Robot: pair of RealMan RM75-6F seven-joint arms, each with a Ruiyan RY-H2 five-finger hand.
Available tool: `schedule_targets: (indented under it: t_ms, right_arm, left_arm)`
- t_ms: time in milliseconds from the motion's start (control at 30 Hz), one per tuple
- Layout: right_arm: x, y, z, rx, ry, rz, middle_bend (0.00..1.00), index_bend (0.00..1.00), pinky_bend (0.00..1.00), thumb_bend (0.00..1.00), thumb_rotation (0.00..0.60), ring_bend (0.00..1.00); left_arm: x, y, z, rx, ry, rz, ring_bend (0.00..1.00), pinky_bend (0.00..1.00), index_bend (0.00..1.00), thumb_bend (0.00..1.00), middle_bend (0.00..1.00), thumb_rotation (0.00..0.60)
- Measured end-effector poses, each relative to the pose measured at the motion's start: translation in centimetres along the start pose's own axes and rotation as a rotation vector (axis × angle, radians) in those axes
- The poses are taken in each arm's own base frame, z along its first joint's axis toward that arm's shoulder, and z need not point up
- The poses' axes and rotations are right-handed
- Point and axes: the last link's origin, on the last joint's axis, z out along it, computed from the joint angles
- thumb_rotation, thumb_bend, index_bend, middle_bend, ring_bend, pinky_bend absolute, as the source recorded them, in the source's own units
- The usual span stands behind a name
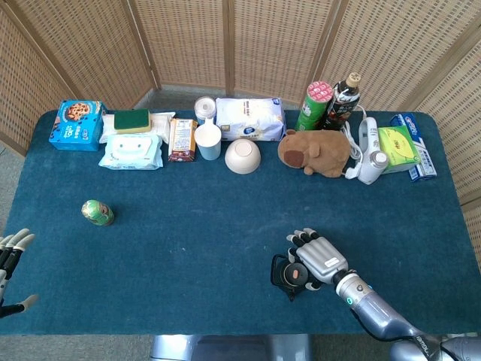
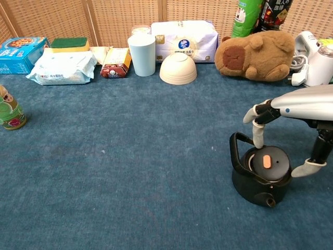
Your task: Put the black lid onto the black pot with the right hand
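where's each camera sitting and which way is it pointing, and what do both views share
Head view: high above the near edge, looking steeply down on the whole table; shows the right hand, its forearm, and the left hand at the left edge.
Chest view: low at the near edge, looking across the table toward the screen; shows only the right hand.
Shared: right hand, black pot wearing its black lid, plush toy, bowl, cup.

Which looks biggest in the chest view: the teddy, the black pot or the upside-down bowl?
1. Teddy
2. Black pot, though it sits nearer the camera, so unsure against the teddy
3. Bowl
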Motion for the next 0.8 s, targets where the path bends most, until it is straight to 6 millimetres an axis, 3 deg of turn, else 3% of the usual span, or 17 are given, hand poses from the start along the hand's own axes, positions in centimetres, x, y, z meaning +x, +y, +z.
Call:
schedule_targets:
  t_ms: [367,800]
  right_arm:
    - [0.5,0.5,-0.5,-0.014,0.011,0.011,0.1,0.22,0.0,0.22,0.6,0.08]
    - [2.5,1.3,-1.9,-0.058,0.037,0.052,0.09,0.15,0.0,0.22,0.6,0.08]
  left_arm:
    - [0.0,0.0,0.0,0.0,-0.001,0.001,0.0,0.0,0.0,0.08,0.0,0.6]
    - [0.0,0.1,-0.1,-0.004,-0.002,0.002,0.0,0.0,0.0,0.08,0.0,0.6]
